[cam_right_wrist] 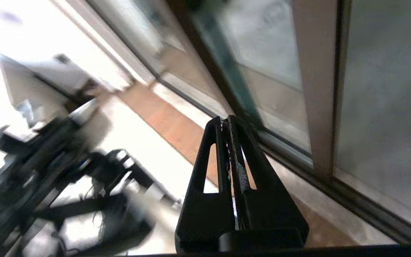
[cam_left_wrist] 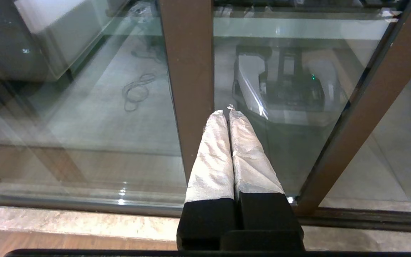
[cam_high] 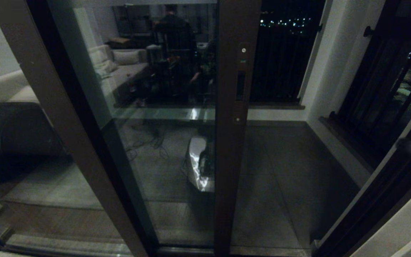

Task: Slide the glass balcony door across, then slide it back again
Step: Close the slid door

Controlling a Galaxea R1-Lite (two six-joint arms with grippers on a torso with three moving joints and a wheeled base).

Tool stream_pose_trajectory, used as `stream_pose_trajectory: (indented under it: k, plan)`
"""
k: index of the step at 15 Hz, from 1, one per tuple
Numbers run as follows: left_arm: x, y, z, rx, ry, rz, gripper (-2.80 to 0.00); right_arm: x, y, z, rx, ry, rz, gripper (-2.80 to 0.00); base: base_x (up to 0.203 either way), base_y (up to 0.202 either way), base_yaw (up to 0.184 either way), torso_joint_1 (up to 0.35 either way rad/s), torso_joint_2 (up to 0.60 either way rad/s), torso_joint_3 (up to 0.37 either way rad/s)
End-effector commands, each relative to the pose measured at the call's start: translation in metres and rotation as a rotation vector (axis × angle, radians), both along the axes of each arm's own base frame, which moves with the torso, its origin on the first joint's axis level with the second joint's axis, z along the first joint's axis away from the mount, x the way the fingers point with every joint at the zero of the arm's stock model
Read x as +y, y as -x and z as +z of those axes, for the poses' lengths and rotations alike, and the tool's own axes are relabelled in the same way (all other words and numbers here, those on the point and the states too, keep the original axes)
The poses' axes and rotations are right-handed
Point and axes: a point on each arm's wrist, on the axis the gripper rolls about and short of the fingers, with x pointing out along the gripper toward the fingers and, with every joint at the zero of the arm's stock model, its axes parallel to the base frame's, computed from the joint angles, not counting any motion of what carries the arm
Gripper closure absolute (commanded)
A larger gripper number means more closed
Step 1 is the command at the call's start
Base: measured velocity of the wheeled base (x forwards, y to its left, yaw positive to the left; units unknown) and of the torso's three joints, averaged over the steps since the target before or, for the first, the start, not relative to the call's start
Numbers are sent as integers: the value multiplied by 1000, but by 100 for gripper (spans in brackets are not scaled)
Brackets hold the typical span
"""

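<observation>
The glass balcony door (cam_high: pixel 177 117) stands in front of me, a little to my left. Its dark brown stile (cam_high: pixel 231 142) runs from top to bottom near the middle of the head view. In this stile sits the narrow black slot handle (cam_high: pixel 240 85), with one small screw (cam_high: pixel 243 50) above it and one more below it. The door is partly slid across: to the right of the stile the opening is free and I see the tiled balcony floor (cam_high: pixel 284 178) and the black-barred railing (cam_high: pixel 280 67). To the left of the door a second brown frame (cam_high: pixel 66 135) leans across the view, overlapping it. The glass reflects a sofa and a white machine base.

Only the tip of my right pincer shows in the head view, at the right edge.

My left pincer (cam_left_wrist: pixel 226 113) is clenched on nothing; its two fingers (cam_left_wrist: pixel 212 157), wrapped in pale tape, lie pressed together. It points toward the lower part of the door, and in its own view the tips lie just beside a brown stile (cam_left_wrist: pixel 189 89) and over the glass. I cannot tell if they touch it.

My right pincer (cam_right_wrist: pixel 227 123) is also clenched and empty, its black fingers (cam_right_wrist: pixel 211 171) closed together. It hangs low above the door's floor track (cam_right_wrist: pixel 291 150) and the stone sill (cam_right_wrist: pixel 334 221), near a pale upright frame (cam_right_wrist: pixel 316 89).
</observation>
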Motion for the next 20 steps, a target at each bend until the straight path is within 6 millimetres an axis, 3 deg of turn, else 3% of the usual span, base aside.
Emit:
stream_pose_trajectory:
  k: [1,4,6,9,12,17,20]
  plan:
    - [0,0,0,-1,0,1,0,54,-41,-8,42,131,-146,0,0,0,0,0,0,0]
    - [0,0,0,-1,0,0,0,99,-58,-19,-25,261,-380,0,0,0,0,0,0,0]
    - [0,0,0,-1,0,1,0,112,-66,-13,-88,210,-434,0,0,0,0,0,0,0]
    - [0,0,0,-2,0,0,0,119,-75,-6,-153,162,-499,0,0,0,0,0,0,0]
    - [0,0,0,-1,0,0,0,119,-82,15,-217,91,-532,0,0,0,0,0,0,0]
    - [0,0,0,-1,0,0,0,129,-126,-6,-178,141,-625,0,0,0,0,0,0,0]
    - [0,0,0,-1,0,0,0,122,-116,-2,-186,138,-628,0,0,0,0,0,0,0]
